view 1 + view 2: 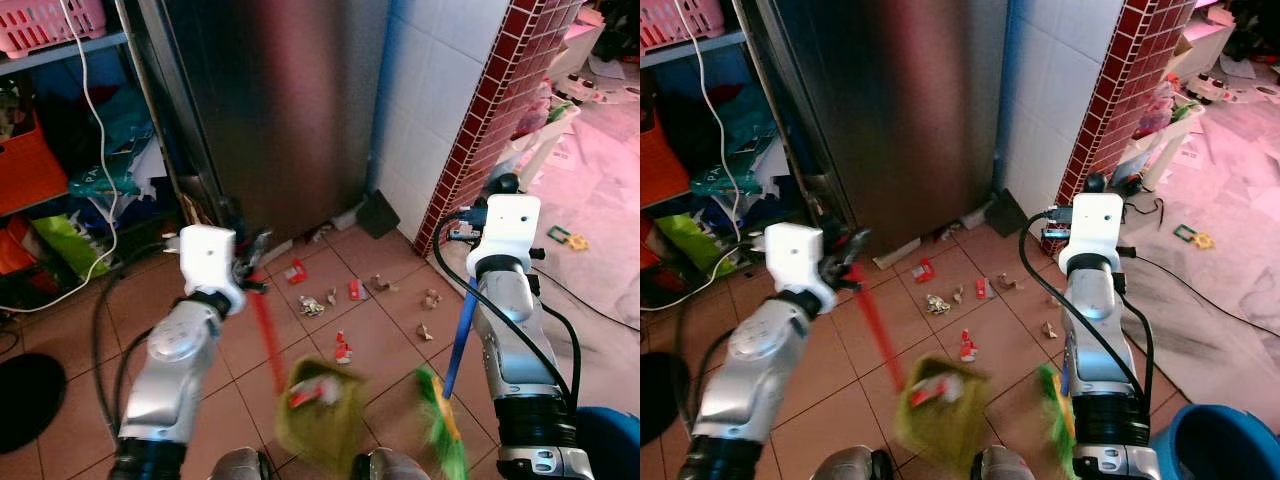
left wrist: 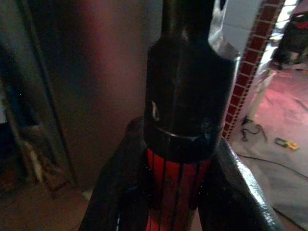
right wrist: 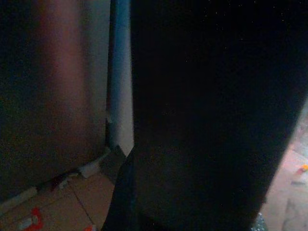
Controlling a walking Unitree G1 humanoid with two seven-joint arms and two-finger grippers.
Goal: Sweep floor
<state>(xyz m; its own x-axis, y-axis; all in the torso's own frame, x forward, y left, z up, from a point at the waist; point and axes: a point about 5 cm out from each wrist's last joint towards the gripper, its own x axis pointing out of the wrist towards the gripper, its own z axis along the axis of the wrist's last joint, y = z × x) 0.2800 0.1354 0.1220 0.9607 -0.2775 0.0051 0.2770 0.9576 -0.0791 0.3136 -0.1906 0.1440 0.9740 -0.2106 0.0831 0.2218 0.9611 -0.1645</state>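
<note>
Left gripper: fingers clamped on the red handle of a green dustpan, pan low at near centre, holding scraps. Right gripper: finger state cannot be told; blue-handled green broom beside the pan. Litter scattered on tiled floor before steel refrigerator.

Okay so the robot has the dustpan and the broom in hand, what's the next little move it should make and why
Probably swing the broom head forward past the nearest red scrap and draw it back toward the dustpan. The left gripper holds the pan's red handle, its tray low near the robot's feet, already holding some litter, while wrappers lie scattered ahead on the tiles, short of the steel fridge.
</note>
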